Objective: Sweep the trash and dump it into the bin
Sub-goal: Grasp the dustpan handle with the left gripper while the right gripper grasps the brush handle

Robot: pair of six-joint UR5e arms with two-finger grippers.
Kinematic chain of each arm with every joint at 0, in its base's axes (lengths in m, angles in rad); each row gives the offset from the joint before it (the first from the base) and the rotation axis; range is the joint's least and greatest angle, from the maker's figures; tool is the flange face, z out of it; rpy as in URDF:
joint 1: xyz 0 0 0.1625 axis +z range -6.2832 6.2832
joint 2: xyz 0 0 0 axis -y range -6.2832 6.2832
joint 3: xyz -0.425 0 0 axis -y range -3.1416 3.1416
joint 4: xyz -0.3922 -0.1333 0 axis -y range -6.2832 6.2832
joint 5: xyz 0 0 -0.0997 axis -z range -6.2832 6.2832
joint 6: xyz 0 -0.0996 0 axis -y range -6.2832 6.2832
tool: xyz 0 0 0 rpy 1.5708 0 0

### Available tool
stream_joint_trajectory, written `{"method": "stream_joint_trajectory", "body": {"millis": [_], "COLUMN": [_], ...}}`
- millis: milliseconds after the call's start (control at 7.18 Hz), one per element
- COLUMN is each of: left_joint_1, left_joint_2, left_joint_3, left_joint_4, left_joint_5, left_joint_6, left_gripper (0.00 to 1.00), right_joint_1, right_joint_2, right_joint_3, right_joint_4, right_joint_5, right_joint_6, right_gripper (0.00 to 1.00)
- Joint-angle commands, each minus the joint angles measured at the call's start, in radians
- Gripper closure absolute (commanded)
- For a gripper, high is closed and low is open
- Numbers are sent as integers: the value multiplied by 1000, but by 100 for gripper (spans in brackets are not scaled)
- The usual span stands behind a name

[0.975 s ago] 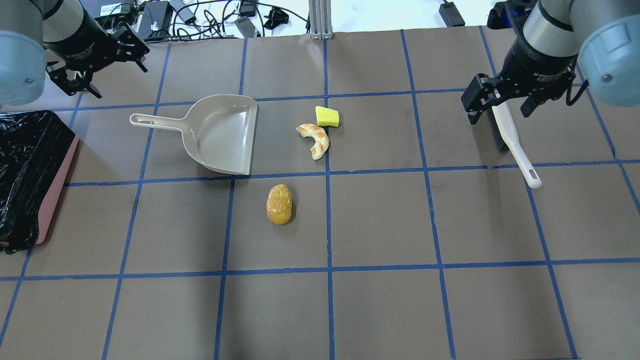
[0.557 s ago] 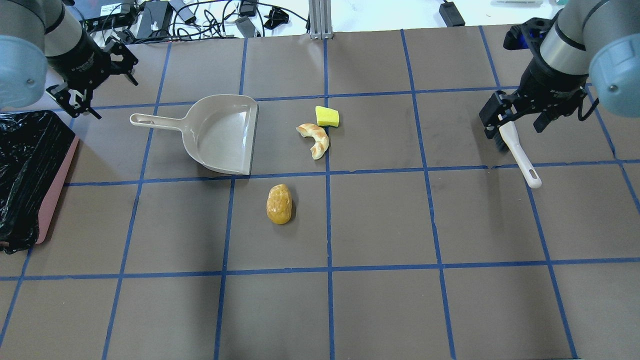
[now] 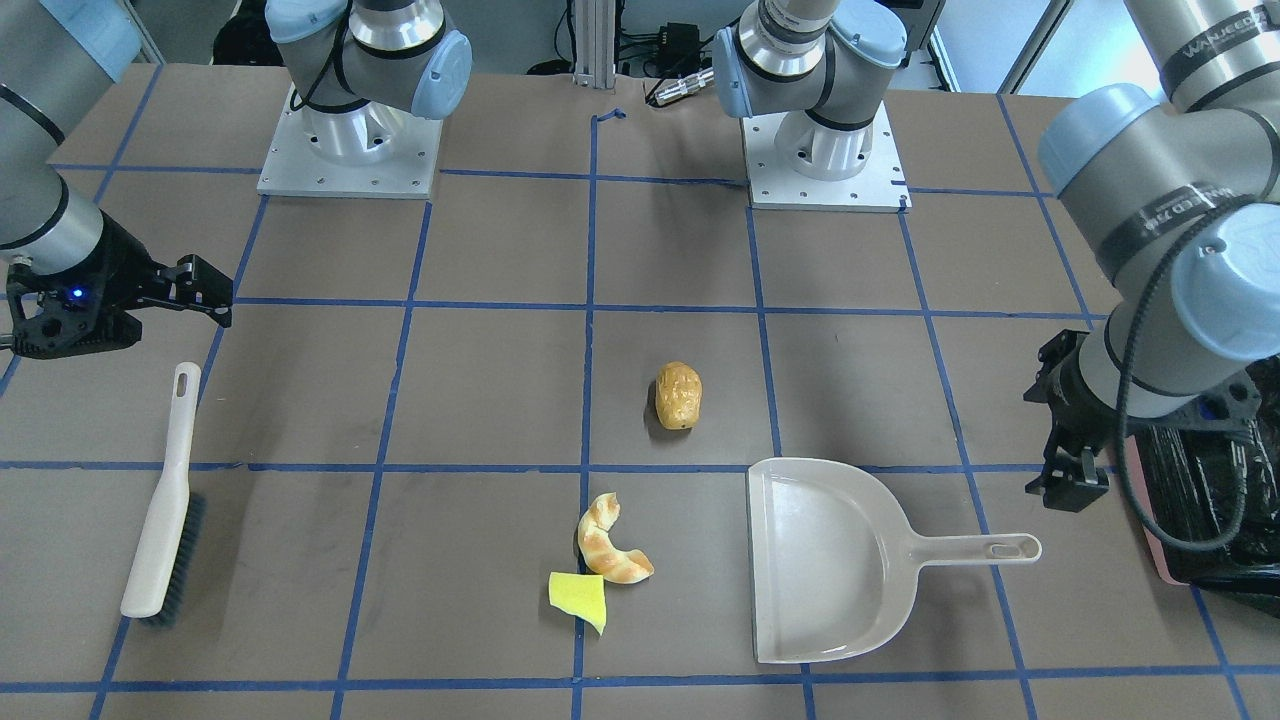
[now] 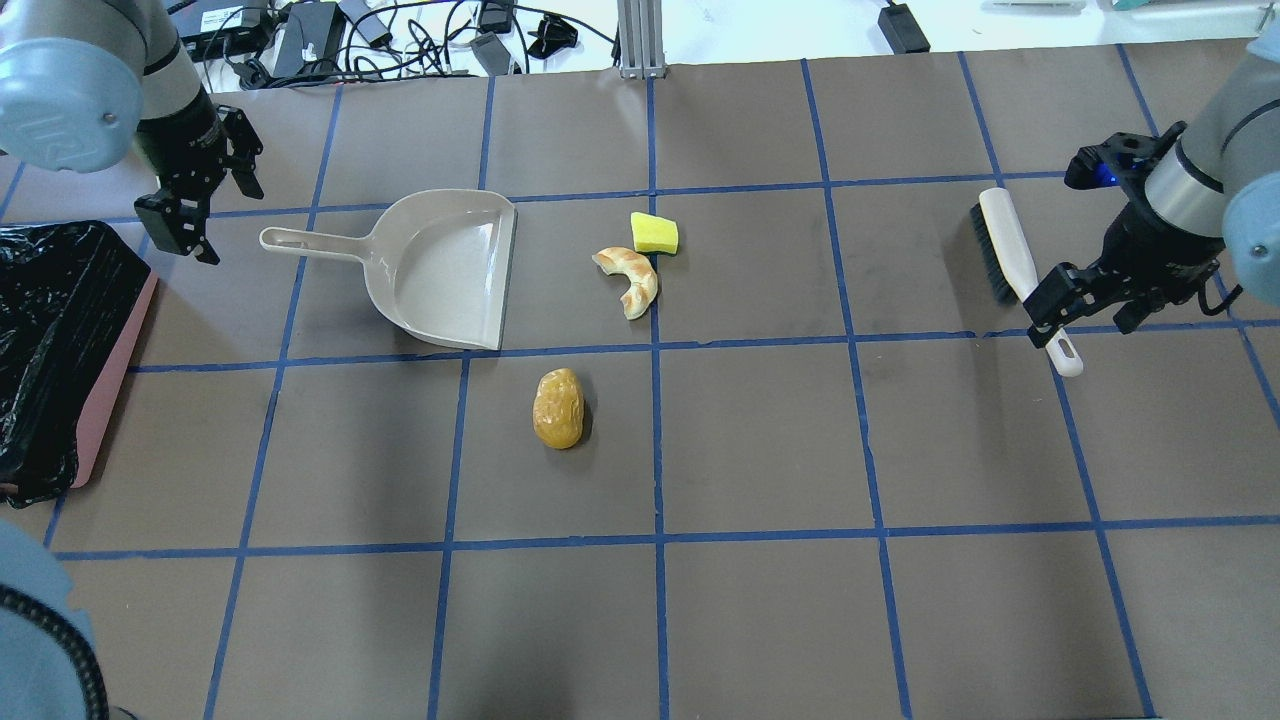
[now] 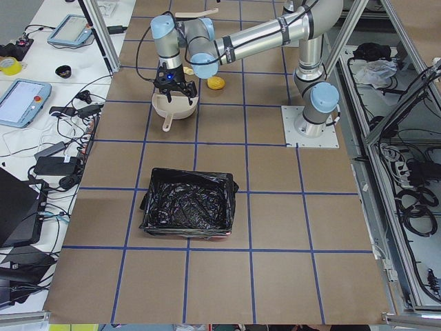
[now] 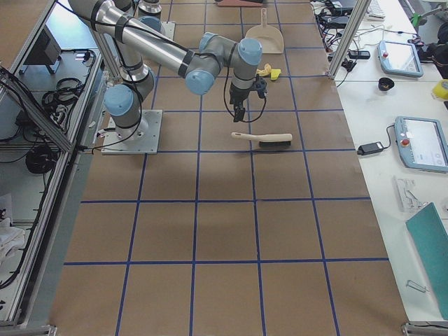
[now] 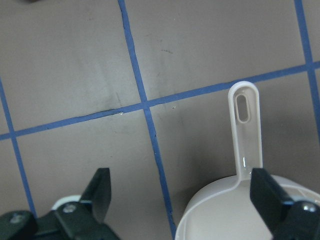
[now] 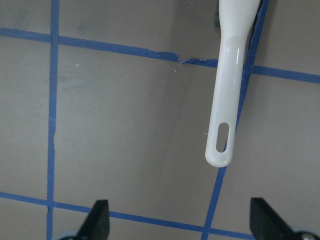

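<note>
The golden-brown potato-like lump (image 4: 559,408) lies mid-table. The tan croissant piece (image 4: 629,279) and the yellow sponge scrap (image 4: 654,233) lie together beyond it. The pink bin with its black bag (image 4: 50,340) stands at the table's left edge. My left gripper (image 4: 205,210) is open and empty, above the handle end of the beige dustpan (image 4: 440,268); the handle (image 7: 245,125) shows between its fingers. My right gripper (image 4: 1085,320) is open and empty, above the handle end of the white brush (image 4: 1010,255), which shows in the right wrist view (image 8: 230,95).
The brush lies flat at the right, bristles toward the middle. The dustpan's open mouth faces the croissant and sponge. Cables and power bricks (image 4: 330,30) lie beyond the far table edge. Both arm bases (image 3: 350,150) stand on the robot's side.
My left gripper has moved down and toward the dustpan handle's end. My right gripper has moved from over the brush head to over its handle end. The trash, dustpan and brush have not moved.
</note>
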Motion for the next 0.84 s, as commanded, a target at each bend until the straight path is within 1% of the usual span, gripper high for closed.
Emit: {"method": "stream_joint_trajectory", "body": {"millis": [0,139,279,418,557,696], "left_joint_1": [-6,-29,-38,-40,-44,-43], "left_joint_2": [-93,-116,-136,-150,-170,-185], "left_joint_3": [85,102,110,150,150,139], "left_joint_4": [-4,-2,11,18,18,40], "left_joint_5": [-55,-42,-37,-26,15,32], "left_joint_6": [-238,-246,-245,-243,-231,-150], "left_gripper": [13,4,0,0,0,1], "right_joint_1": [-11,-11,-11,-10,-10,-10], "right_joint_2": [36,68,85,100,120,156], "right_joint_3": [11,19,31,33,33,34], "right_joint_4": [-89,-164,-199,-221,-258,-282], "right_joint_5": [-46,-95,-86,-81,-81,-80], "right_joint_6": [-11,-6,23,84,89,98], "right_gripper": [1,2,1,1,1,1]}}
